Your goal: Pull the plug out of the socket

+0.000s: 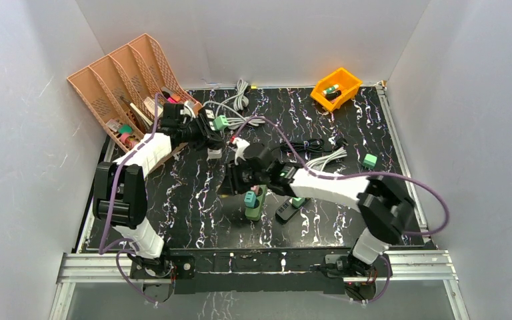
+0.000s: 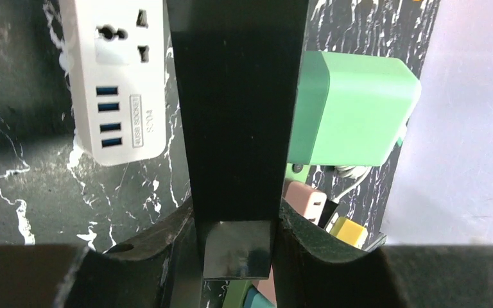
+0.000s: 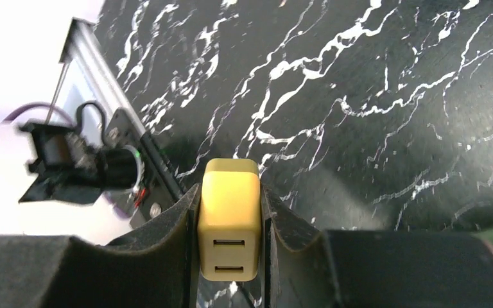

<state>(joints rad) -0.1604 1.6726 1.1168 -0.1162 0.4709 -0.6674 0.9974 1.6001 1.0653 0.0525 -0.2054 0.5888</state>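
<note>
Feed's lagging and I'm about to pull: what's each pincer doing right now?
Left pincer: closed on a black strip.
Right pincer: closed on the yellow charger.

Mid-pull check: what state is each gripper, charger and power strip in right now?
Right gripper: shut on the yellow charger.
Yellow charger: held, in no socket, both USB ports empty.
Left gripper: shut on a black bar.
Black bar: clamped between the fingers; what it is, unclear.
White power strip: lying flat, visible socket and USB ports empty.
Green charger: beside the black bar; plugged in or not, cannot tell.
</note>
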